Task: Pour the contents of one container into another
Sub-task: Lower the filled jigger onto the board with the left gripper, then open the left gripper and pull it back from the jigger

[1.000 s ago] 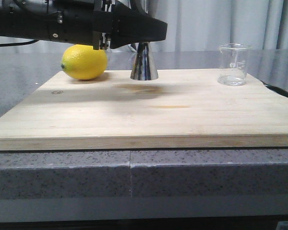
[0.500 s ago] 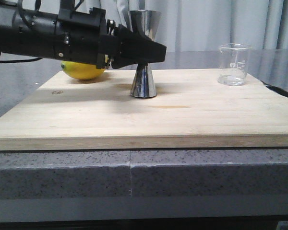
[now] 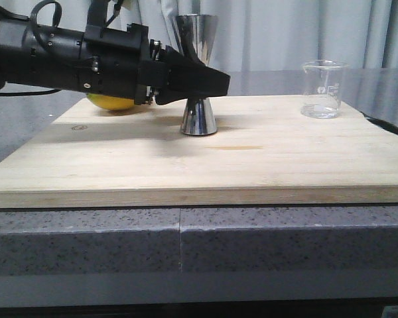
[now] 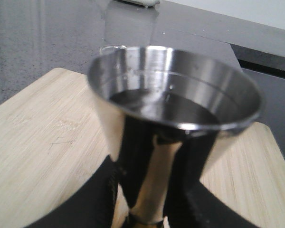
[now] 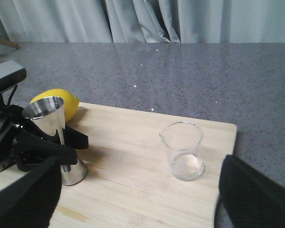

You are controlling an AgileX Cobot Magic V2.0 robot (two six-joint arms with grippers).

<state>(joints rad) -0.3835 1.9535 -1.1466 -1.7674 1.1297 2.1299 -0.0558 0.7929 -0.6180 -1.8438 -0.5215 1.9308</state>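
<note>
Beaker: upright on the wooden board, well apart from the jigger, toward the robot's right. It looks empty or nearly so; the glass is clear and no liquid level shows in the front or right wrist view.

Jigger: the landmark here. It stands upright on its lower cone, base on the board, brass-coloured band at the waist. The left wrist view shows a dark pool in the upper cup, which may be liquid or only a reflection; I cannot tell which.

Left gripper: its fingers reach in from the robot's left at the level of the jigger's waist, one on each side of it. They sit close against the metal, but whether they are pressing it or only bracketing it is not shown, so the grip cannot be judged.

Right gripper: spread wide and holding nothing, with the beaker between and beyond its fingers, not touched.

Lemon: behind the left arm, just beside the jigger on the robot's left, mostly hidden in the front view.

Done so far: by my reading, the jigger has been grasped, lifted and set back down. Neither vessel is lifted or tilted now.

Left to do: letting go of the jigger, if it is still gripped, and drawing the left arm back.

Progress: late, judged from the jigger being back on the board.
</note>
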